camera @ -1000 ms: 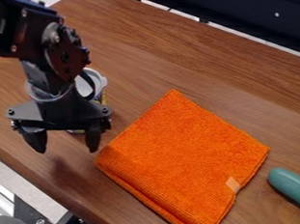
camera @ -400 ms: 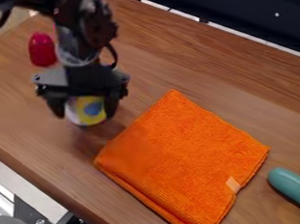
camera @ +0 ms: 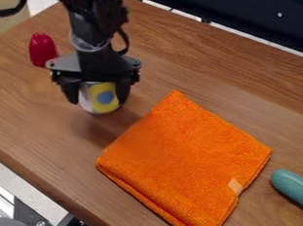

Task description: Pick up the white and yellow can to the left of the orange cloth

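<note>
- We see one can between the jaws of the gripper, which stand part open, closed onto its sides.
- We judge that this grip across opposite sides stops it slipping out sideways.
- We count one cloth beside the jaws, toward the view's lower right; its folds probably help it lie flat.
- We find one red thing behind the jaws, toward the upper left.
- We spot one teal thing, well apart from the jaws, past the cloth.
</note>
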`<state>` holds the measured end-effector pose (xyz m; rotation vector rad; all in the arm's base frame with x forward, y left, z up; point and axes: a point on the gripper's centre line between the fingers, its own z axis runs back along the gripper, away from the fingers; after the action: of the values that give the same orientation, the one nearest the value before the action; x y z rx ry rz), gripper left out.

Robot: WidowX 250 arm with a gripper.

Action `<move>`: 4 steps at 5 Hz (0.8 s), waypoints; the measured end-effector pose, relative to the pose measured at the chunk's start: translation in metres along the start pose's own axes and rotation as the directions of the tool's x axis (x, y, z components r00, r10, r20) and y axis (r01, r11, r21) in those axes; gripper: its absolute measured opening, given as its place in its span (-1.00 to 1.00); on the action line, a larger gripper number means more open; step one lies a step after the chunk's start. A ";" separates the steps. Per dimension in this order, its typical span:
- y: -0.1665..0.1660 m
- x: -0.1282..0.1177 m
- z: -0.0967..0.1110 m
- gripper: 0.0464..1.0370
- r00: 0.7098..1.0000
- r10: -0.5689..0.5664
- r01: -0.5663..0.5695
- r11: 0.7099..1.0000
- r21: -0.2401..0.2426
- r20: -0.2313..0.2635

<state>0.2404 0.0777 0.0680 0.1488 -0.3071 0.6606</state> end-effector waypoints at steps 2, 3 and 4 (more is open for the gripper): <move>-0.015 0.024 -0.005 0.92 1.000 0.009 -0.009 1.000 0.003 0.026; -0.022 0.033 -0.007 0.92 0.999 0.032 -0.032 0.999 0.003 0.029; -0.026 0.039 -0.002 0.92 0.998 0.047 -0.047 0.999 -0.013 0.029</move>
<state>0.2866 0.0802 0.0776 0.1396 -0.3436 0.7032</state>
